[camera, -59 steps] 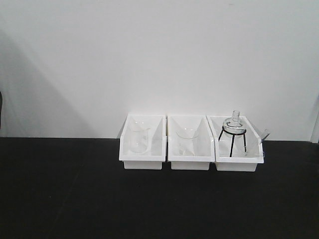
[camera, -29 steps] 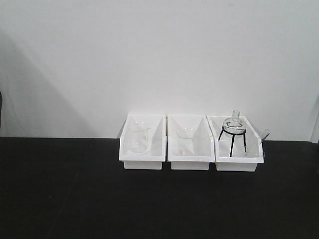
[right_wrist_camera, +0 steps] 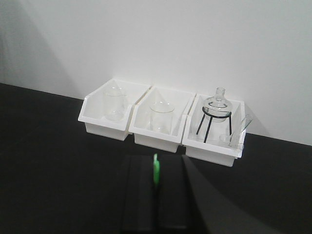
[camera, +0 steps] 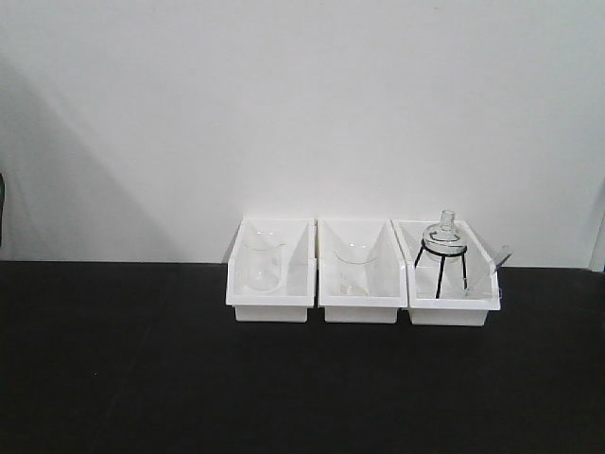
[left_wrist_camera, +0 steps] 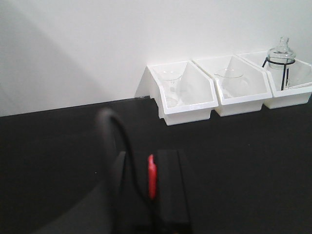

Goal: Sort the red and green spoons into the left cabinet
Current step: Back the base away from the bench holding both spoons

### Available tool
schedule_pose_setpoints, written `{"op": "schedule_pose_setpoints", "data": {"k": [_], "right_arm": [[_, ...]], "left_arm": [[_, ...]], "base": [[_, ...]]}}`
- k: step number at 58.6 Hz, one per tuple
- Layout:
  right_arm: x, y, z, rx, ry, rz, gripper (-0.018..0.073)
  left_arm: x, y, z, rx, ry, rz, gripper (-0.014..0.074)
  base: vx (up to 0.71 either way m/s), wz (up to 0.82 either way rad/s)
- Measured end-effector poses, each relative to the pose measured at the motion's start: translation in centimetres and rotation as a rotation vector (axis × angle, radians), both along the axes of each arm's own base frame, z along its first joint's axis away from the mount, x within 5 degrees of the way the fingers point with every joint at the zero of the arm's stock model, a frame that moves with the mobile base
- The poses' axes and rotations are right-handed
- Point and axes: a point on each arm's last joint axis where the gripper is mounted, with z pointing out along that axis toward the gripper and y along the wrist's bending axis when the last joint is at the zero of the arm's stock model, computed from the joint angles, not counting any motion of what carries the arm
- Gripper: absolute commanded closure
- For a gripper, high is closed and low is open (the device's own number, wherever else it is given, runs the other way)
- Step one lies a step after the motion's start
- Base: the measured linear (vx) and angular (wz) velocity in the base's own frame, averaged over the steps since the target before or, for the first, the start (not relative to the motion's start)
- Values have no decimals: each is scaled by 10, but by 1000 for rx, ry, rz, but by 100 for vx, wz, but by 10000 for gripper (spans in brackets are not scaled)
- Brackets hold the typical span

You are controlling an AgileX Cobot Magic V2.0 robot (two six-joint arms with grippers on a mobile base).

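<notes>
The left gripper (left_wrist_camera: 150,157) is closed on the red spoon (left_wrist_camera: 152,178): its two black fingers (left_wrist_camera: 170,185) are pressed nearly together, and only a thin red sliver of the spoon shows edge-on in the narrow slot between them. A blurred black cable (left_wrist_camera: 109,131) loops up just to the left of those fingers. The right gripper (right_wrist_camera: 155,158) is clamped in the same way on the green spoon (right_wrist_camera: 156,173), which stands as a slim green strip between its dark pads. Both grippers sit over the black tabletop (camera: 113,378), well short of three white bins lined up side by side against the white wall (camera: 284,95). The left bin (camera: 270,301) holds an upright glass beaker (camera: 262,265), and the middle bin (camera: 360,310) holds a second beaker (camera: 355,270). The right bin (camera: 452,314) holds a round glass flask (camera: 444,235) seated on a black tripod stand (camera: 439,270), with a clear glass tube (camera: 498,257) leaning over the bin's right rim
</notes>
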Motion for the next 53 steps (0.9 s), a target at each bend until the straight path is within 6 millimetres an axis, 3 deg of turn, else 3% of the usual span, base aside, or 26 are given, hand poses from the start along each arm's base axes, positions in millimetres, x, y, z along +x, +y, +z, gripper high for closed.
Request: {"op": "schedule_pose_setpoints", "data": {"k": [53], "right_arm": [[0,0,0,-1,4,3,562]], "left_arm": [[0,0,0,0,0,0,597]], "base": [[-7,4]]}}
